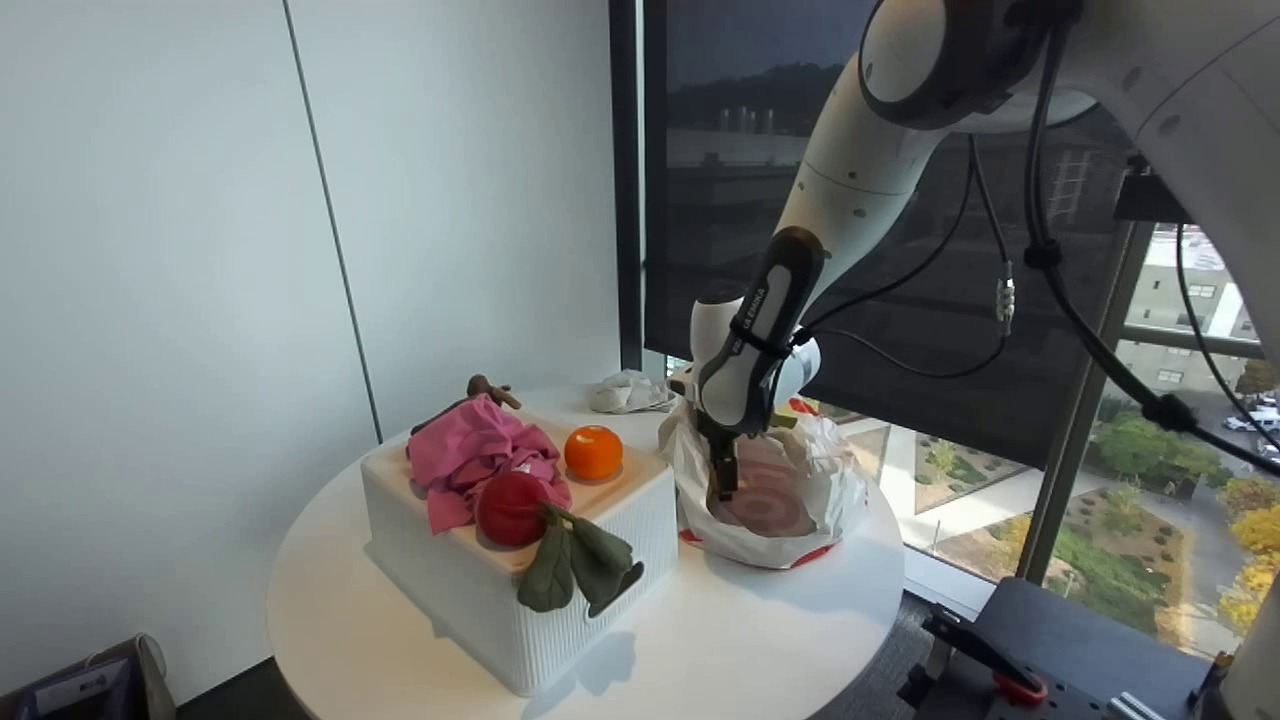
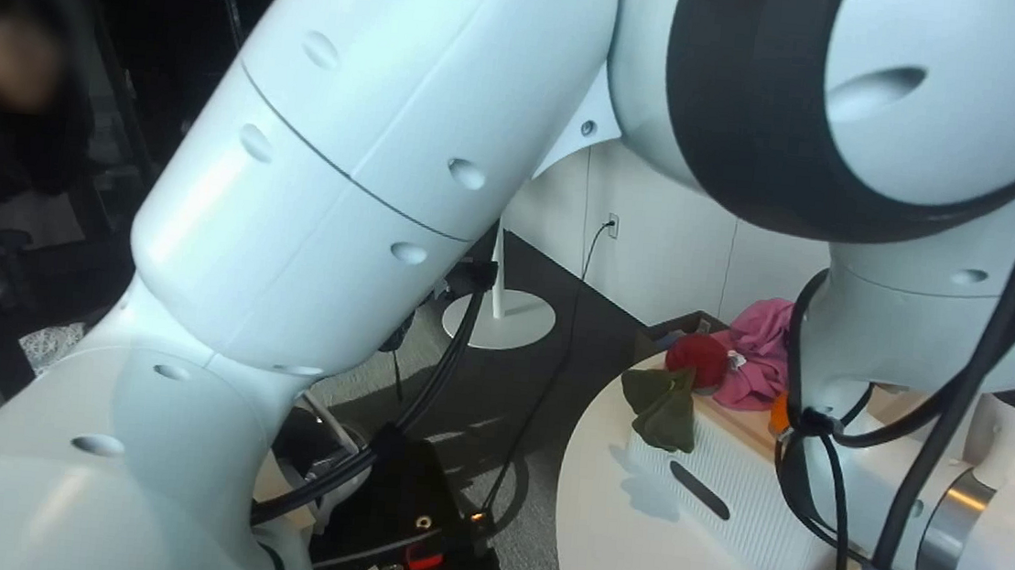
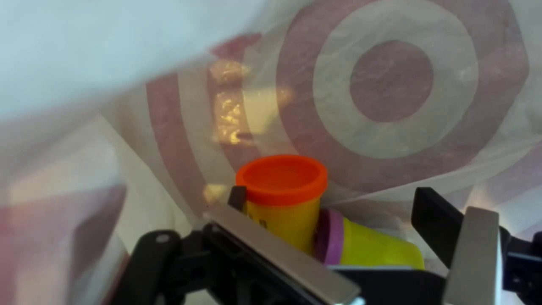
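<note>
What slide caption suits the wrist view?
Open gripper near an orange-lidded tub and a purple-lidded tub in a ring-printed bag.

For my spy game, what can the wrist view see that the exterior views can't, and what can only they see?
Only the wrist view clearly shows the orange-lidded tub and the purple-lidded tub.

Only the exterior views show the pink cloth, the round orange thing and the white box under them.

The wrist view and an exterior view share the gripper and white bag.
</note>
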`<action>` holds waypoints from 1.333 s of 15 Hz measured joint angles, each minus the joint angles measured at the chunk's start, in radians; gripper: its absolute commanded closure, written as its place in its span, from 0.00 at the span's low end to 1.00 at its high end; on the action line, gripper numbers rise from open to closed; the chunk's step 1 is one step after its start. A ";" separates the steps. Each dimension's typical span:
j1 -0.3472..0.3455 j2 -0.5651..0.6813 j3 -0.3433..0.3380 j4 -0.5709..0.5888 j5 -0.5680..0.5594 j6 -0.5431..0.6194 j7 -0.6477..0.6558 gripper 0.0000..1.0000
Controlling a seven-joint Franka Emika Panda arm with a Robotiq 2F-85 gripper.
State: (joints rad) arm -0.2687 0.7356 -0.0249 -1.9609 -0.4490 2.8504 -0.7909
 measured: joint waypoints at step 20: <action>0.231 -0.067 -0.211 0.087 -0.086 -0.385 0.193 0.77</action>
State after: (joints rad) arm -0.0373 0.6688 -0.2355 -1.8742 -0.5353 2.4649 -0.5975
